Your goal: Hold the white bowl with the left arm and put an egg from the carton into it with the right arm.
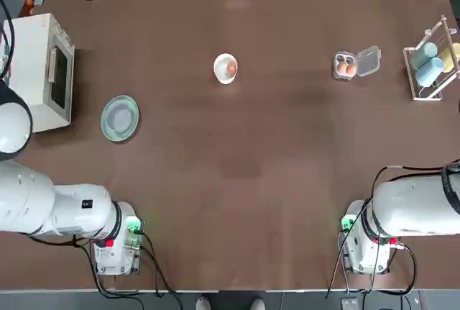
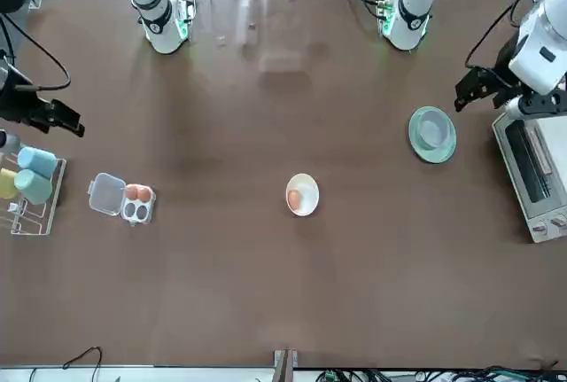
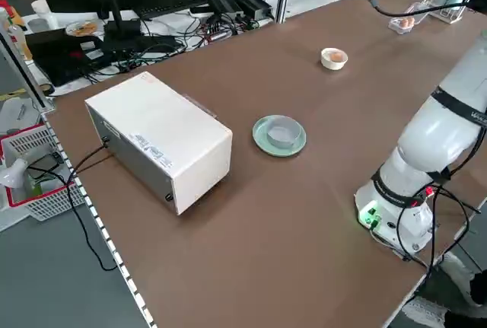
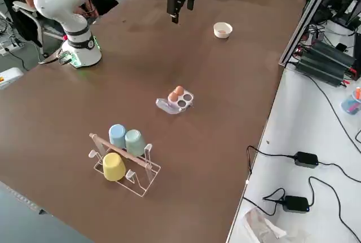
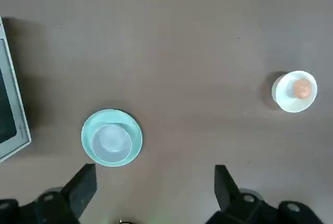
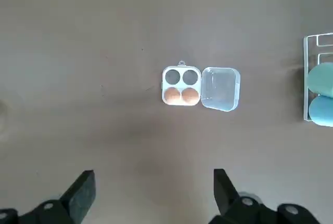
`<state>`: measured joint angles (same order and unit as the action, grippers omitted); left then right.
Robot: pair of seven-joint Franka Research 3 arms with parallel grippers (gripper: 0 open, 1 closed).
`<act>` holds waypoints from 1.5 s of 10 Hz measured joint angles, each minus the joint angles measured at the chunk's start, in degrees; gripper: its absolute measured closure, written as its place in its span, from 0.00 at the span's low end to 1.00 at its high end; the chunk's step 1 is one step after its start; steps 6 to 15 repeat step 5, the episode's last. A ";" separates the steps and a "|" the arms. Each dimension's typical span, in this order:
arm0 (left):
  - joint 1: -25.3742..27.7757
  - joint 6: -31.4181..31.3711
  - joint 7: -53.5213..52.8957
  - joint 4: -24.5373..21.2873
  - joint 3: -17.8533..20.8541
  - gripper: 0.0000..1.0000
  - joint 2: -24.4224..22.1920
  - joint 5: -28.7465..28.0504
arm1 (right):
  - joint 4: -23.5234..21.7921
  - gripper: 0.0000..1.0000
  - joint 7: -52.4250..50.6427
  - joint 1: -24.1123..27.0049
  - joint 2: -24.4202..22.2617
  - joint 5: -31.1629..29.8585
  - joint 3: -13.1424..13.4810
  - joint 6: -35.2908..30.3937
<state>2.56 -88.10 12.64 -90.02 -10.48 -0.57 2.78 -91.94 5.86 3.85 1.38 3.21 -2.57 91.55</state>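
Top view: green dish [image 1: 120, 117] beside microwave [image 1: 41, 71].

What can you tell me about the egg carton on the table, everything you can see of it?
The carton is a small clear plastic box with four cups, not two. Its hinged transparent lid lies flipped open flat beside it. Two tan-brown eggs fill one row; the other two cups are empty. It sits flat on the brown table, near the rack of cups on the robot's right, and nothing else touches it.

Overhead and across-table cameras both take in the whole table [image 1: 251, 180]; wrist cameras look straight down.
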 joint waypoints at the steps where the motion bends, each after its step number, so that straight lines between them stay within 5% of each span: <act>1: 0.00 0.00 0.00 0.04 0.04 0.00 0.28 -0.04 | 0.00 0.00 0.45 -0.22 0.00 0.00 -0.01 0.01; 15: -0.03 0.00 0.00 0.06 -0.10 0.00 0.58 -1.04 | -0.03 0.00 0.94 -0.43 0.00 0.00 -0.01 0.01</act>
